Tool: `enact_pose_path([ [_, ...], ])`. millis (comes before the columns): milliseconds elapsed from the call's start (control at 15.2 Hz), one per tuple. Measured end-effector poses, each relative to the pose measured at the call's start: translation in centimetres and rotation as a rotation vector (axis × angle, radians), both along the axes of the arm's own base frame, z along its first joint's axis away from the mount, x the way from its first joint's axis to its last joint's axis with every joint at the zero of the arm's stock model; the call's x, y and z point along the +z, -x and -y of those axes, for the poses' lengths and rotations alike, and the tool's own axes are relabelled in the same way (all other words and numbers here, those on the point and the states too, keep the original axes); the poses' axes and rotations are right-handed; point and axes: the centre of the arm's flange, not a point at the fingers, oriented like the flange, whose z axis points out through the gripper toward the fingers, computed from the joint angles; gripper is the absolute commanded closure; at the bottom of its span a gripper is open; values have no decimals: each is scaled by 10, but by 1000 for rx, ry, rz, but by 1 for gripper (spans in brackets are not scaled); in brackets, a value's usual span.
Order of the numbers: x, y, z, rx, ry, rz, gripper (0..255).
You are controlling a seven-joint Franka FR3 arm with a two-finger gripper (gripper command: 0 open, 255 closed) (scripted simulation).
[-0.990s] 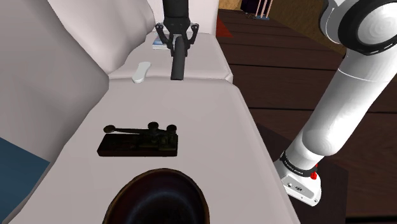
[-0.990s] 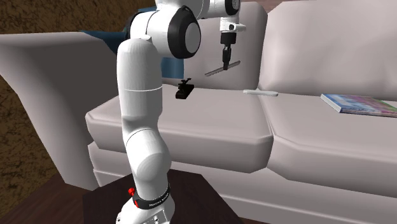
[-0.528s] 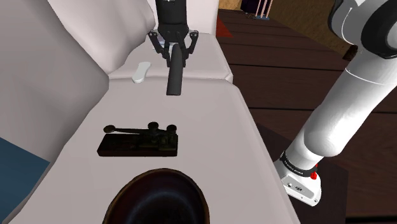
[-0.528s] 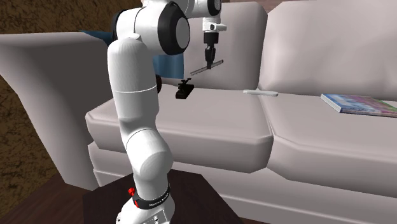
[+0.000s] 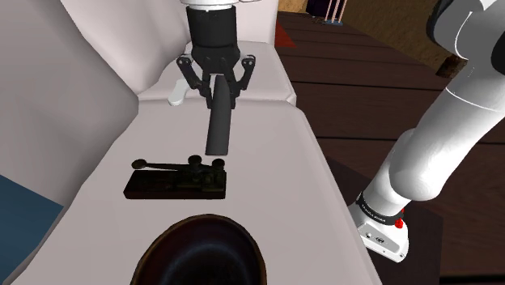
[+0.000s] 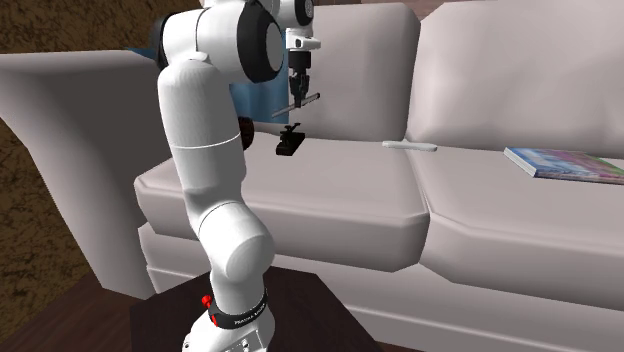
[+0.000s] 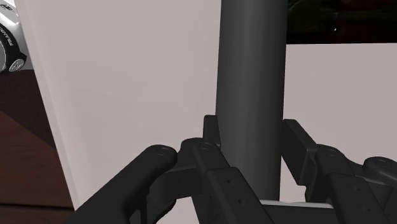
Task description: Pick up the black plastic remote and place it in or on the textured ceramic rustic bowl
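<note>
A long black remote hangs in the air over the pale sofa seat, pointing down toward the near end. My gripper is shut around its middle. In the wrist view the two fingers clasp the dark remote between them. The dark round bowl sits on the seat at the shoulder view's bottom edge, well short of the remote. In the second exterior view the gripper holds the remote slanted, above a small dark device.
A dark device with knobs on a flat base lies on the seat between remote and bowl. A white object and a colourful book lie farther along the sofa. Sofa backrest on the shoulder view's left, brown floor on its right.
The gripper has carried the remote along the seat toward the dark device and the bowl: lower in the shoulder view, leftward in the second exterior view. It has stayed shut on the remote.
</note>
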Motion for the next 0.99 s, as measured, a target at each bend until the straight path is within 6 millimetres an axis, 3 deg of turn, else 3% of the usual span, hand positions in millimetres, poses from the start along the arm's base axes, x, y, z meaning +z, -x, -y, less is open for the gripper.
enact_pose_path([
  [990,-6,126,-150,1,0,0,255],
])
